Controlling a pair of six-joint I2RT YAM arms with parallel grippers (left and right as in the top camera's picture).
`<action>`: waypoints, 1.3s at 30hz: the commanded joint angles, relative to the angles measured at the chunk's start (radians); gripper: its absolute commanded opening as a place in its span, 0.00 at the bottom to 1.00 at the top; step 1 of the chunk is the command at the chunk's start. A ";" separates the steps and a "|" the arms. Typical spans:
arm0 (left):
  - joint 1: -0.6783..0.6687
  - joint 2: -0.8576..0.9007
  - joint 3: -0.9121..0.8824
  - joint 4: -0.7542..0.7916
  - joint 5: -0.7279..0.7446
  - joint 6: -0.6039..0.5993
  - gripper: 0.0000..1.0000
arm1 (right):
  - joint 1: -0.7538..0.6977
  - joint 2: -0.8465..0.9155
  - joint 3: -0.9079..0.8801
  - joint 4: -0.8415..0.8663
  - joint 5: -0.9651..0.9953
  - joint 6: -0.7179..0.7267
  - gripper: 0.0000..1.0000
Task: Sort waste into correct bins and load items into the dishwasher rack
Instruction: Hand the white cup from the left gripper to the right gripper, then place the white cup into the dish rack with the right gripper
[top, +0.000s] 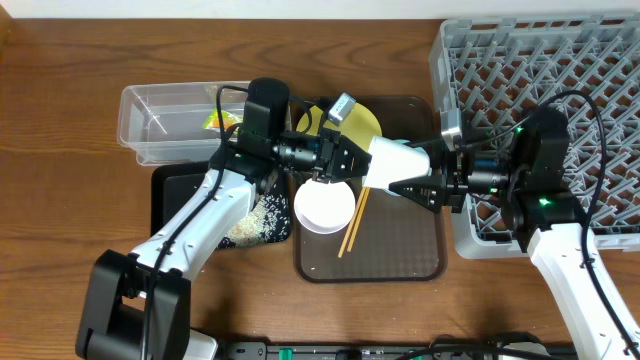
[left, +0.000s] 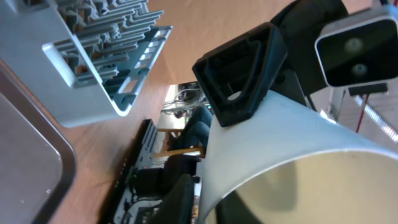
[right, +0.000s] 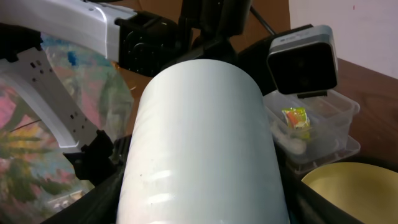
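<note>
The small white cup (top: 388, 158) hangs on its side above the brown serving tray, between both grippers. My right gripper (top: 408, 168) grips its base end; the cup fills the right wrist view (right: 199, 124) between the fingers (right: 202, 208). My left gripper (top: 345, 157) pinches the rim wall, one finger outside and one inside (left: 208, 205), with the cup mouth (left: 298, 149) close up. The white bowl (top: 323, 207) and wooden chopsticks (top: 352, 225) lie on the tray. The yellow plate (top: 358, 120) is partly covered. The light-blue bowl is mostly hidden under the cup.
The clear tub (top: 160, 115) at the back left holds the snack wrapper (top: 220, 121), also in the right wrist view (right: 296, 118). The black tray (top: 180, 185) holds rice scraps (top: 255, 220). The grey dishwasher rack (top: 560, 80) stands at the right. The brown tray's rim (top: 400, 275) is near the front.
</note>
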 joint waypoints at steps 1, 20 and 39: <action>-0.001 -0.002 0.007 0.002 0.009 0.087 0.30 | 0.009 0.003 0.013 -0.005 -0.023 -0.010 0.50; 0.045 -0.211 0.040 -0.761 -1.030 0.668 0.61 | -0.146 -0.051 0.180 -0.573 0.902 0.076 0.40; 0.150 -0.399 0.039 -0.898 -1.170 0.659 0.61 | -0.432 0.091 0.361 -0.941 1.404 0.166 0.49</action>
